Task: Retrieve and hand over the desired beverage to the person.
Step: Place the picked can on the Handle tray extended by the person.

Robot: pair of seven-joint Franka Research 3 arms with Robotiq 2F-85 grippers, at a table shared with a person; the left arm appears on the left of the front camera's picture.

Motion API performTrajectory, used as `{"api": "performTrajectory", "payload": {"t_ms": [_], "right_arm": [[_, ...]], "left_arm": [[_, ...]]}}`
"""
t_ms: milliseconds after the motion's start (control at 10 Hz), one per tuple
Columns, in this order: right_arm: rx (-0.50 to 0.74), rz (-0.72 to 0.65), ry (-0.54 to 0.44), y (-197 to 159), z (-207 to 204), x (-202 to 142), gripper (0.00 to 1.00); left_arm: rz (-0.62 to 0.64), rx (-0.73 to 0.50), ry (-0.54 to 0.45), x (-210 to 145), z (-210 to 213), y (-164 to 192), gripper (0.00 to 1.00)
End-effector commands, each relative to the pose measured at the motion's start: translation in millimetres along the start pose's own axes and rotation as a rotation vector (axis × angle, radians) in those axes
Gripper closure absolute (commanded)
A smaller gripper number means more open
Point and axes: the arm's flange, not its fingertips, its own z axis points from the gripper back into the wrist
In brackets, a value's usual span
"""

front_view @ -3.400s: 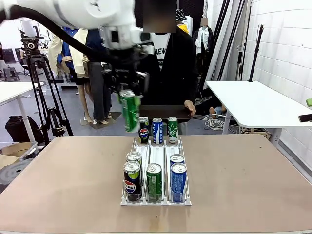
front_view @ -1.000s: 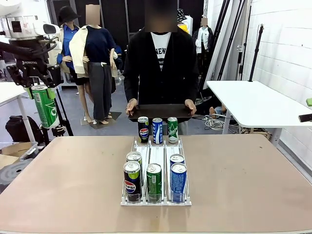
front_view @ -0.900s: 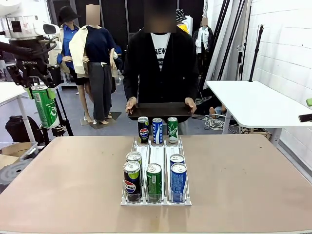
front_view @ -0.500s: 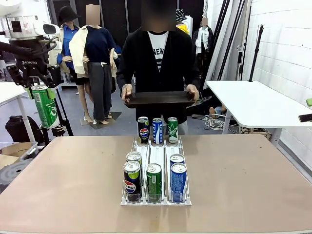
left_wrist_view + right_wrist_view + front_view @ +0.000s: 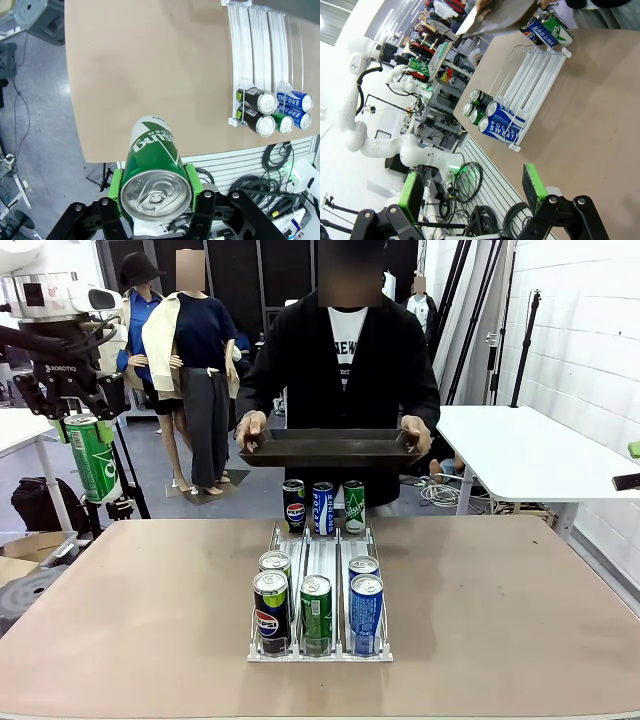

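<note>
Studio room; tan table (image 5: 150,580) shared with the person (image 5: 340,360).

Front view: the green can (image 5: 93,458) is held aloft, over the left part of the table, clamped near its top by the left gripper (image 5: 88,425). A dark tray (image 5: 330,447) is held out by the person above the far end of the can rack (image 5: 322,552). The rack's upright cans stand below the tray.

Left wrist view: green pads (image 5: 116,186) are pressed on both sides of the can. It is judged fairly light, thin-walled and smooth, so a firm side grip is advised, without crushing.

Right wrist view: the right gripper (image 5: 472,192) is seen spread wide and empty.
</note>
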Motion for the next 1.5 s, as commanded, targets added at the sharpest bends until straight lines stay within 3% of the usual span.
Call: {"api": "performTrajectory", "payload": {"t_ms": [0,1000,1200,1400], "right_arm": [[-0.013,0.004,-0.009,0,-3,-2,0.0],[-0.013,0.004,-0.009,0,-3,-2,0.0],[-0.013,0.004,-0.009,0,-3,-2,0.0],[-0.013,0.004,-0.009,0,-3,-2,0.0]], "left_arm": [[0.002,-0.001,-0.006,-2,4,1,1.0],[0.0,0.0,0.0,0,0,0,1.0],[-0.016,-0.089,-0.043,9,16,-10,1.0],[-0.034,-0.097,-0.062,13,34,-27,1.0]]}}
